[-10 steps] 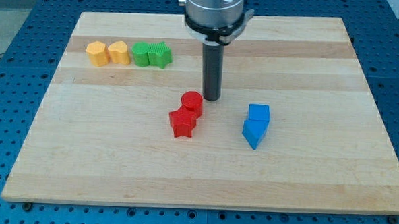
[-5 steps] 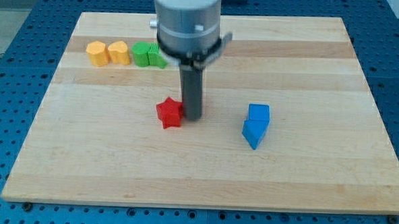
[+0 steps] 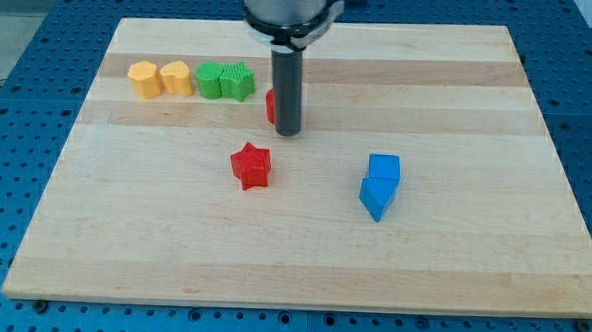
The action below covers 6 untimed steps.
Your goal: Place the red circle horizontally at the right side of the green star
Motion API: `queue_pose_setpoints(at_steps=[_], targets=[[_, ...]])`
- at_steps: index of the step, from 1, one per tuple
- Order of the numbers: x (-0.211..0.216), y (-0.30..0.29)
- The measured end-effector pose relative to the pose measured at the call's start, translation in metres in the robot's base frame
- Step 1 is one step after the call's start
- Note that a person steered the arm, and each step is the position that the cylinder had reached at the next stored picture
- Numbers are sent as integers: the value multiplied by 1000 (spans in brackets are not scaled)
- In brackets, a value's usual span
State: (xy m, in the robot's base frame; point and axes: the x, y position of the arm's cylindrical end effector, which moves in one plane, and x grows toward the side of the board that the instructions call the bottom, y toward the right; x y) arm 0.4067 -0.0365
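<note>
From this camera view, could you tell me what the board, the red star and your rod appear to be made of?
The board looks like pale wood with a smooth finish: lengthwise grain and plank seams show. The red star looks like matte moulded or printed plastic, evenly coloured with no grain. My rod, down to my tip, looks dark and smooth, perhaps metal or hard plastic; I cannot tell which.

pale smooth wooden board (image 3: 452,253), matt blocks

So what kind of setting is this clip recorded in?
Probably a robotics lab bench: a wooden board lies on a blue perforated table, with small coloured blocks like the red star pushed by my tip.
</note>
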Motion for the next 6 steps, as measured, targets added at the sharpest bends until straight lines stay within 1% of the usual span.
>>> queue_pose_setpoints(at_steps=[2,3,6], targets=[[6,-2],[-34,-2],[-45,-2]])
